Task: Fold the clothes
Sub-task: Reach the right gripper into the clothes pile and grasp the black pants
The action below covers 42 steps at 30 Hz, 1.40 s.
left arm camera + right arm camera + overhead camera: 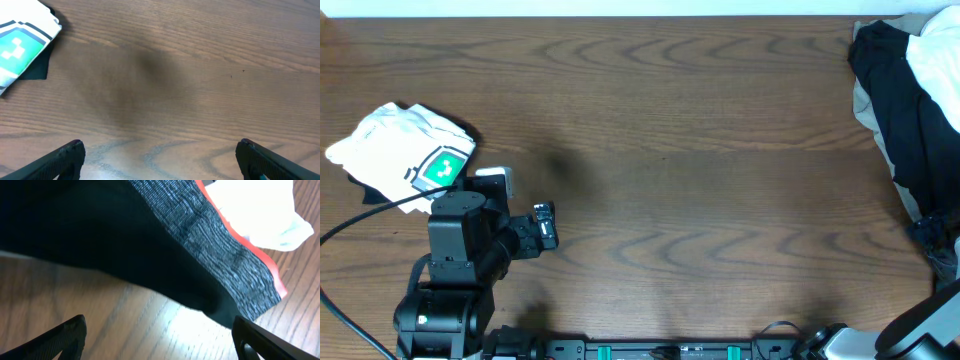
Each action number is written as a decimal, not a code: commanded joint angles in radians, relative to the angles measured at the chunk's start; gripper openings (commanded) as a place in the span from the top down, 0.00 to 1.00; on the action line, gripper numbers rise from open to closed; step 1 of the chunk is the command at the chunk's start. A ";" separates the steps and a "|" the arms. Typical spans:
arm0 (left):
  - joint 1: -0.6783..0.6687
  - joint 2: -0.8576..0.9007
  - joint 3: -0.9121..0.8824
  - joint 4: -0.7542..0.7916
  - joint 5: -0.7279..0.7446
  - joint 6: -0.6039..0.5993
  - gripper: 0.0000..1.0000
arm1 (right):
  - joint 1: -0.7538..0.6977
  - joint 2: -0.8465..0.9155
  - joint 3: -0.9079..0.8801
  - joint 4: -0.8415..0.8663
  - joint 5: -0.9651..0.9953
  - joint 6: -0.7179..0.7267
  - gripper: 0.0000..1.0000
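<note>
While the trousers point(910, 130) lie bunched at the table's point(700, 120) three o'clock edge, the right gripper point(157, 340) hovers over their waistband point(225, 255), fingers spread and empty. It would do best to pinch the band's corner, one layer only, clear of the white garment point(255, 215) beside it. The left gripper point(160, 160) hangs open at eight o'clock.

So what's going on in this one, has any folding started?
Yes. The dark trousers lie bunched at the right edge of the table, mixed in with a heap of pale garments. The right fingers stand open over the wood, just short of the grey waistband with its red-orange edge, holding nothing. The left fingers are open too, over bare wood beside a folded white shirt with a green print.
</note>
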 commanded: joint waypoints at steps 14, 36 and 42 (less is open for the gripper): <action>-0.003 -0.005 0.022 0.000 0.002 -0.008 0.02 | -0.008 0.073 0.013 0.094 0.048 -0.080 0.12; -0.003 -0.005 0.022 0.000 0.002 -0.008 0.02 | 0.034 0.043 0.039 0.108 -0.120 -0.108 0.99; -0.003 -0.005 0.022 0.000 0.002 -0.008 0.02 | 0.189 -0.096 0.105 0.089 -0.344 -0.172 0.99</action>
